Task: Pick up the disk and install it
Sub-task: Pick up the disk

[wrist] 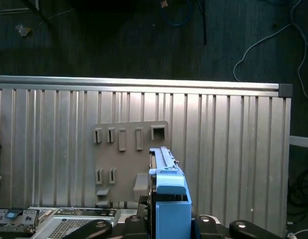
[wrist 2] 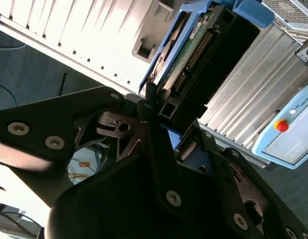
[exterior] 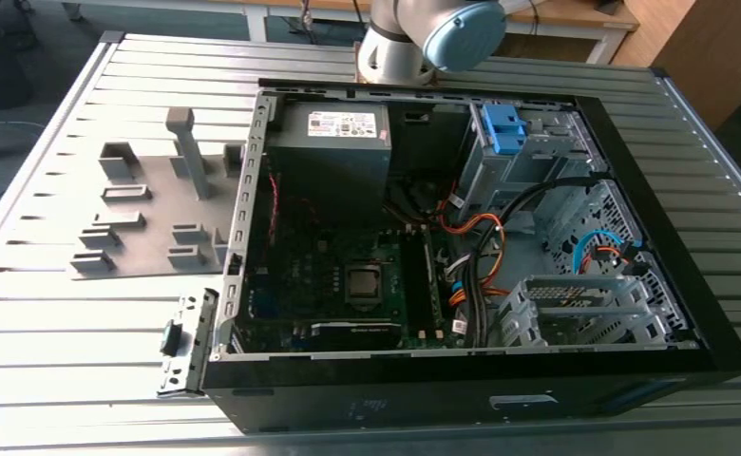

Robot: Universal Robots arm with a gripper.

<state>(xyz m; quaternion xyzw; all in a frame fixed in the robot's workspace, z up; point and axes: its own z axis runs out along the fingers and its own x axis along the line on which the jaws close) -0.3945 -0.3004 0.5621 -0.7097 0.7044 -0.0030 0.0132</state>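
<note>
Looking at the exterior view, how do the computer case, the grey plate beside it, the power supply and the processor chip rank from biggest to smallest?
1. Case
2. Grey plate
3. Power supply
4. Processor chip
The plate beats the power supply only modestly; the other gaps are plain.

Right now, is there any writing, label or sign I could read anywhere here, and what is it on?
None can be read as text.
White sticker on the power supply: print too small to read.
Control panel with the red button: lettering blurred.
The disk held in the gripper: no legible marks on the side showing.
</note>
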